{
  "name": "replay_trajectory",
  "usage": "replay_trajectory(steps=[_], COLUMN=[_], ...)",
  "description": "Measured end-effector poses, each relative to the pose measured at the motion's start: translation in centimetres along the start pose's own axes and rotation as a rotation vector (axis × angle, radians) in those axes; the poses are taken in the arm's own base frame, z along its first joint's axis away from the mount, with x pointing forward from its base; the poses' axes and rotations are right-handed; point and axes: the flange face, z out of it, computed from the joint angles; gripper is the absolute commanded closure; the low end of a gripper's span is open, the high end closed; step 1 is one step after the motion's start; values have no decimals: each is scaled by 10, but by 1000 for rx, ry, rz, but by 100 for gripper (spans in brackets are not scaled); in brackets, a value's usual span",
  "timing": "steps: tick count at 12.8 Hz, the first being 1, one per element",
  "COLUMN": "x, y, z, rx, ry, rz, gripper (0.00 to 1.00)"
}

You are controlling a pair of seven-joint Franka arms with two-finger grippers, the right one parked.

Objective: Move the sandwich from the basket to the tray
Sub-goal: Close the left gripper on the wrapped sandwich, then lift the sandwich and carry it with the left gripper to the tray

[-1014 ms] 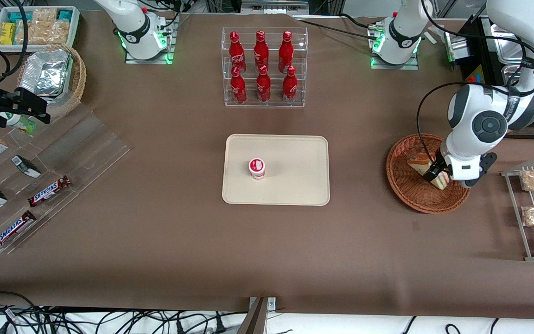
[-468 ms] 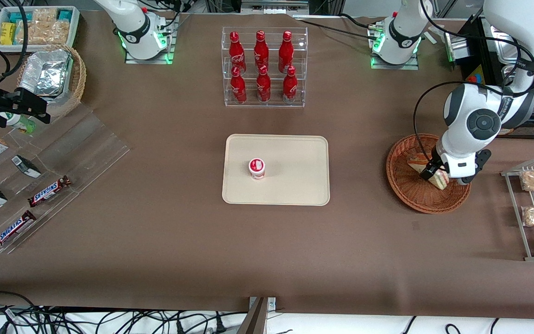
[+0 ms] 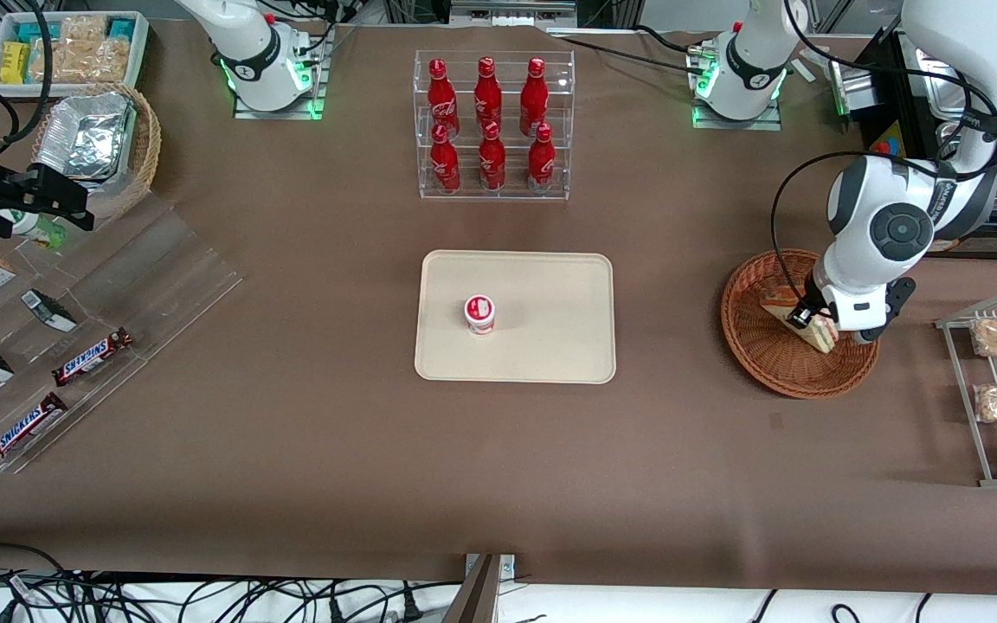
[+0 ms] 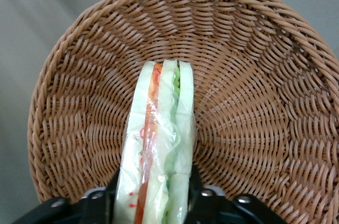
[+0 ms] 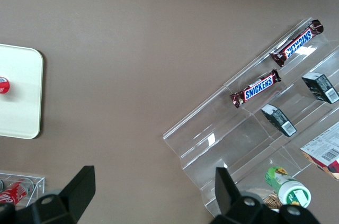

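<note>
Rough reddish-brown woven wicker for the basket (image 4: 249, 86); crinkled glossy clear film around the sandwich (image 4: 159, 144). Smooth matt cream plastic for the tray (image 3: 550, 294). Black gripper (image 3: 813, 324) clamped on the sandwich, over the basket.

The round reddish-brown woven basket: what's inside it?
One triangular clear-wrapped sandwich stands on edge in the round reddish-brown wicker basket, with the left arm's tool closed around it. Bare weave shows around it; the weave under the sandwich and tool is hidden.
</note>
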Motion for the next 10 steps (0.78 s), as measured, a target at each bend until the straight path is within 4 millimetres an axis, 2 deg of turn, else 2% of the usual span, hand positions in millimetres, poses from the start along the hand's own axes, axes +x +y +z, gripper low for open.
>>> replay_trajectory(steps=[6,8,10], x=[-1,-3,-2], y=[2,12,26], z=[-5,-21,-54], rx=[3,29,60], ry=[1,-6,-8], rz=[9,45,96], gripper=[60,60,59])
